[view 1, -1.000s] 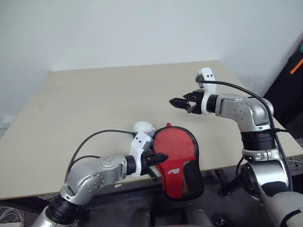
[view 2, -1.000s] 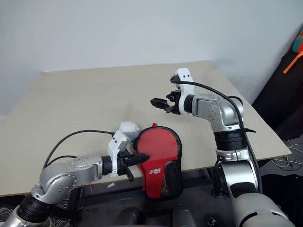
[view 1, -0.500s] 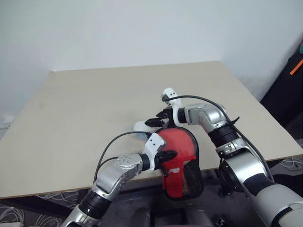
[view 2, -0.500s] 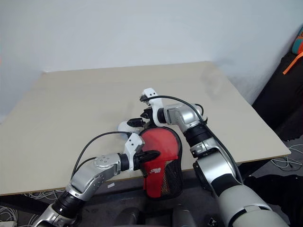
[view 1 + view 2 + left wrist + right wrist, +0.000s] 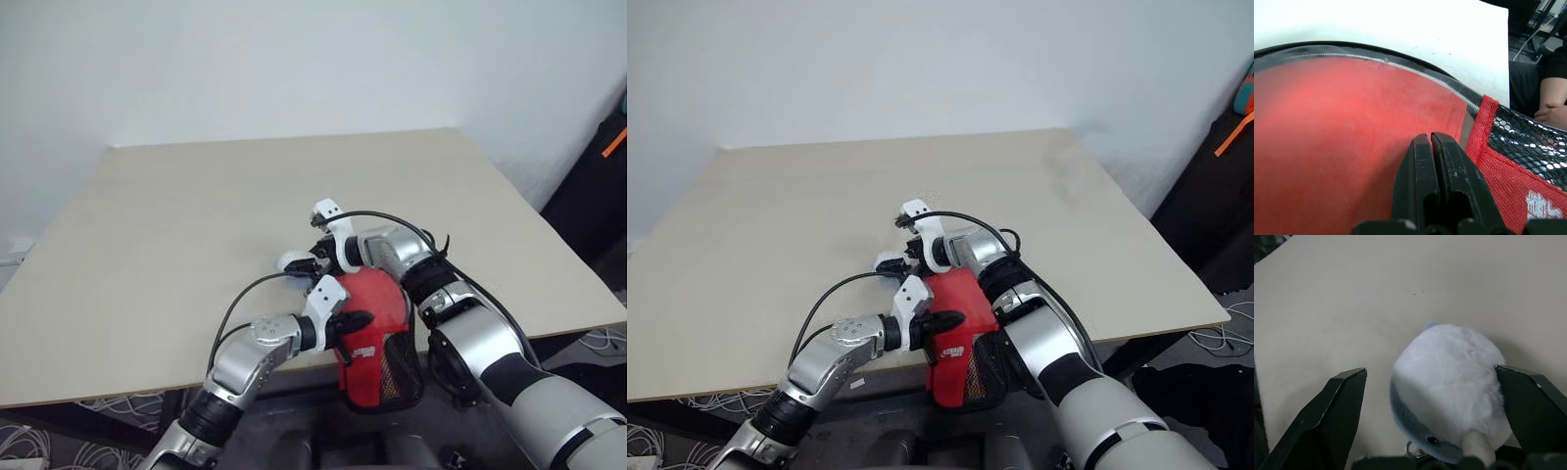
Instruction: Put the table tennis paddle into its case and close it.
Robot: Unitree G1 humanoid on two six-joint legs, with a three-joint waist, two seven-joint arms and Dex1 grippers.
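case (image 5: pixel 377 333): overhanging desk (image 5: pixel 147 245) near edge | left gripper (image 5: pixel 1431 147): fingers pressed together on case's red face | right gripper (image 5: pixel 1430 396): jaws apart around white plush lump (image 5: pixel 1449 382)

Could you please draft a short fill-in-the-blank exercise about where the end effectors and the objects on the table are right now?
1. The left end effector is ____, its tips resting on the red case.
2. The right end effector is open, its fingers on either side of a white ____ toy.
3. The case hangs partly over the table's ____ edge.
4. The pocket on the case is black ____.

Missing words: shut; plush; near; mesh
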